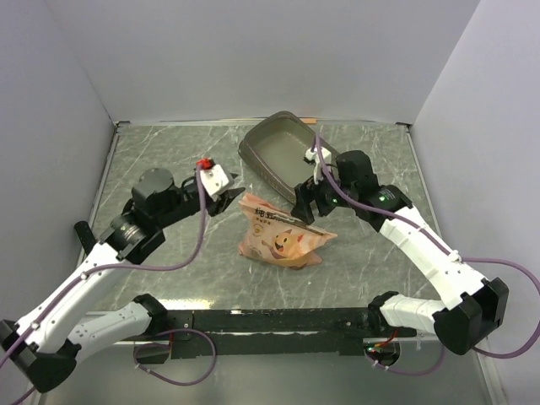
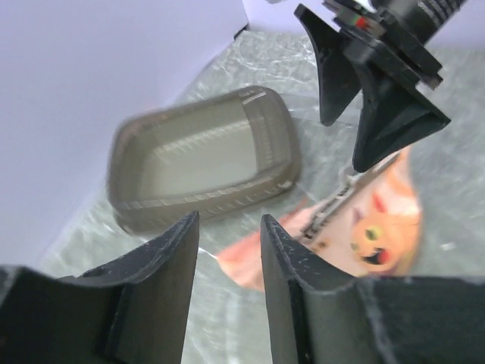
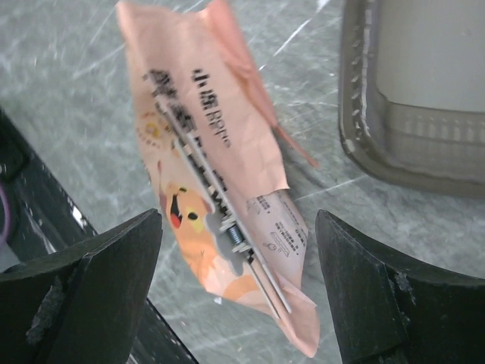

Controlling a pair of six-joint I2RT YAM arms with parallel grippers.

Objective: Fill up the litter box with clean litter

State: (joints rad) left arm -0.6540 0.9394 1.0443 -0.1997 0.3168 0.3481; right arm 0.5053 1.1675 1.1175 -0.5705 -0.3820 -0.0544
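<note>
The litter box [image 1: 283,148] is a grey-brown tray at the back middle of the table, with nothing seen inside; it also shows in the left wrist view [image 2: 201,163] and the right wrist view [image 3: 424,114]. The clean litter is in an orange-pink printed bag [image 1: 283,234] that lies in front of the box, closed along its top by a long clip [image 3: 220,220]. My right gripper [image 1: 302,209] hovers wide open over the bag's right end [image 3: 239,235]. My left gripper [image 1: 239,195] is open and empty just left of the bag [image 2: 227,231].
Grey walls close in the left, back and right sides. A black rail [image 1: 278,321] runs between the arm bases along the near edge. My right gripper's fingers [image 2: 379,106] show in the left wrist view, above the bag [image 2: 364,227].
</note>
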